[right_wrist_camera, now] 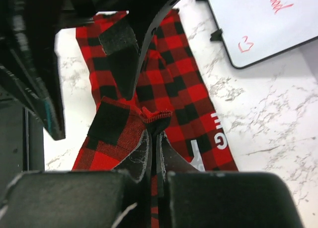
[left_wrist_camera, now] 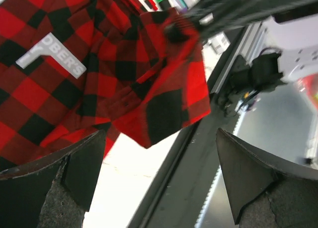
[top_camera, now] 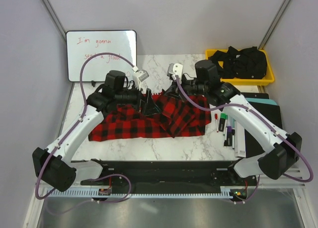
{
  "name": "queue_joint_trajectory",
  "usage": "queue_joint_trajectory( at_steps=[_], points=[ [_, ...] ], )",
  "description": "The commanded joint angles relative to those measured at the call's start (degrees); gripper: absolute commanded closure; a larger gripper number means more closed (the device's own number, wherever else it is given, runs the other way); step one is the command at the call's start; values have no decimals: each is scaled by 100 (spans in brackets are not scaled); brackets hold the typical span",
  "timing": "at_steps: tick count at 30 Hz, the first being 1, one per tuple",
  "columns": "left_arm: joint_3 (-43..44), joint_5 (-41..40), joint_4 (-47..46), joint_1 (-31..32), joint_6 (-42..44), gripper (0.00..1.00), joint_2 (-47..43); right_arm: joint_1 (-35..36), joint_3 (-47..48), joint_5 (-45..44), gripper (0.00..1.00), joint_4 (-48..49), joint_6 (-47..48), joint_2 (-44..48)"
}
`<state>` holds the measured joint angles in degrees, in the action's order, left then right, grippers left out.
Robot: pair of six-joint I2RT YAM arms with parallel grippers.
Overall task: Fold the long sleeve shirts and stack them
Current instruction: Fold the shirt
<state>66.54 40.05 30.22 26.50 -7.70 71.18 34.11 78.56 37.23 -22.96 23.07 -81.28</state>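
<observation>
A red-and-black checked long sleeve shirt [top_camera: 130, 124] lies spread on the marble table, with both grippers over its middle. My right gripper [top_camera: 170, 93] is shut on a bunched edge of the shirt [right_wrist_camera: 155, 117]. That pinch holds a flap of the cloth up off the rest. In the left wrist view this raised flap [left_wrist_camera: 169, 89] hangs beyond the open left gripper [left_wrist_camera: 159, 181], whose fingers [left_wrist_camera: 74, 173] have only table and rail between them. From above, the left gripper [top_camera: 148, 103] stands just left of the raised cloth. White lettering shows on the shirt [left_wrist_camera: 52, 56].
A whiteboard [top_camera: 101, 54] with red writing leans at the back left. At the back right a yellow bin [top_camera: 268, 78] holds black cloth. Markers [top_camera: 224, 123] and dark flat folders [top_camera: 263, 106] lie right of the shirt. The black rail [top_camera: 159, 169] runs along the near edge.
</observation>
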Motion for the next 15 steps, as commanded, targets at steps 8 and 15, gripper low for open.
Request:
queue_joint_trajectory(
  at_steps=[8,15],
  points=[
    [-590,1364,-743,-532,-2507,7,-324,105,-535,-155,100,899,-189,666],
    [-520,1550,-1290,-462,-3123,9,63,237,-500,-339,100,978,-241,595]
  ],
)
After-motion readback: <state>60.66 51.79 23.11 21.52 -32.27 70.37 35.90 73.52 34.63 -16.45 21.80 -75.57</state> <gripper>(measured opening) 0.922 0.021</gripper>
